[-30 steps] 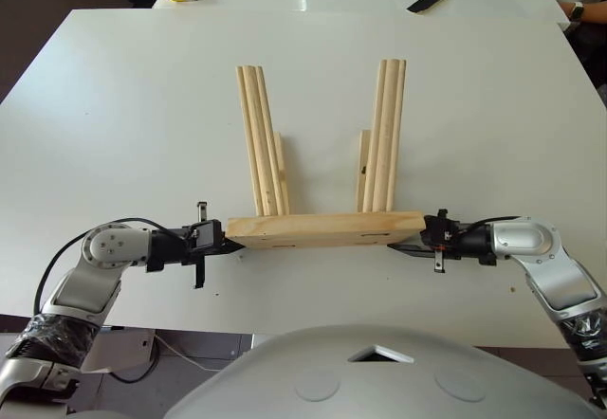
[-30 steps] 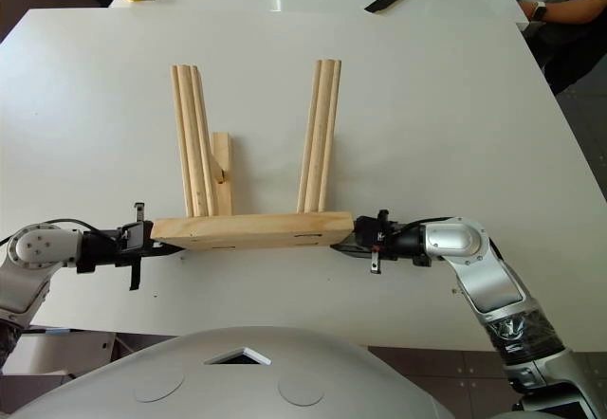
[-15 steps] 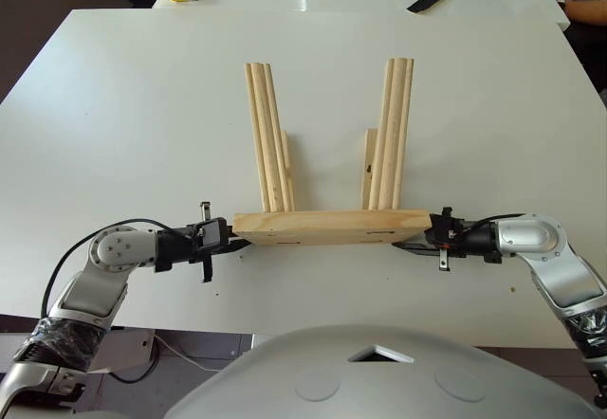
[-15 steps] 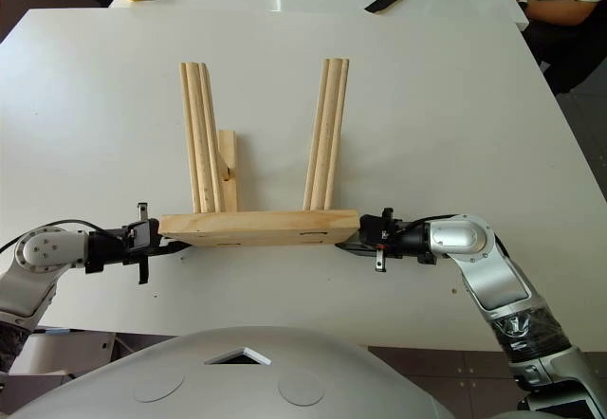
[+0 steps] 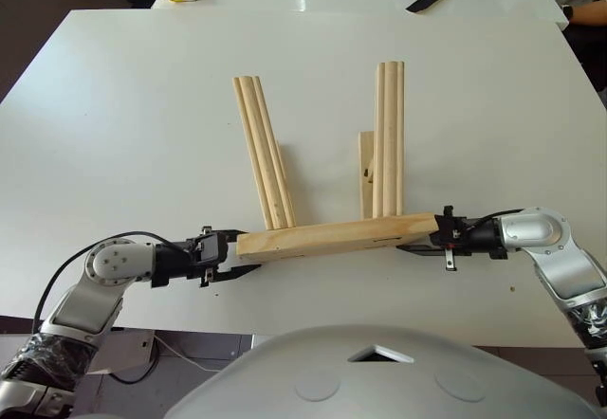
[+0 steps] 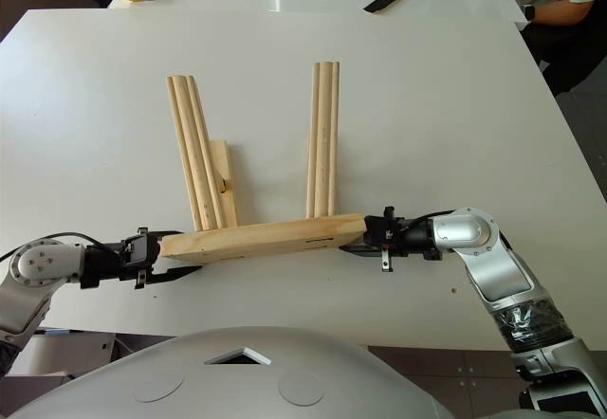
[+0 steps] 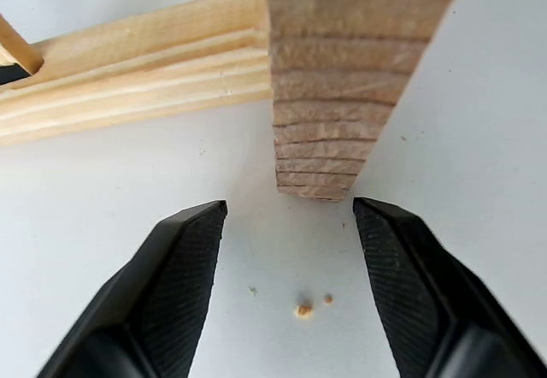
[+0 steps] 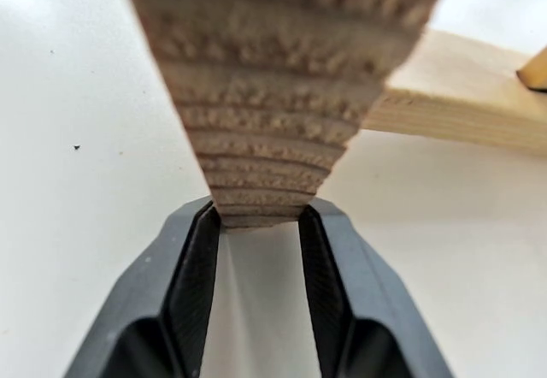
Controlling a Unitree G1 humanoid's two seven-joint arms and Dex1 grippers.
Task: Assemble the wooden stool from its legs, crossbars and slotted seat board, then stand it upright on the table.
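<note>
Change: left end of the board (image 5: 337, 237) has dropped toward the robot since a second ago. It was level between the grippers and now slants, and the legs have swung left with it.
Board: thick pale wood plank, on edge near the front of the white table (image 5: 123, 106), with short dark slots in its near face. Wrist views show rough sawn end grain with ring lines.
Upper legs: two single pale legs with ridged faces, left leg (image 5: 264, 154) and right leg (image 5: 389, 139), run from the board toward the far side.
Lower legs: flat wood strips on the table. Left eye view has one (image 5: 366, 168) just inside the right upper leg; right eye view has one (image 6: 220, 168) just inside the left upper leg.
Left gripper (image 7: 291, 211): ridged black fingers spread, with the board end between them and a gap on each side — not touching.
Right gripper (image 8: 256, 215): fingers pinched on the board's right end.
Crumbs (image 7: 301, 310): small tan bits on the table between the left fingers.
</note>
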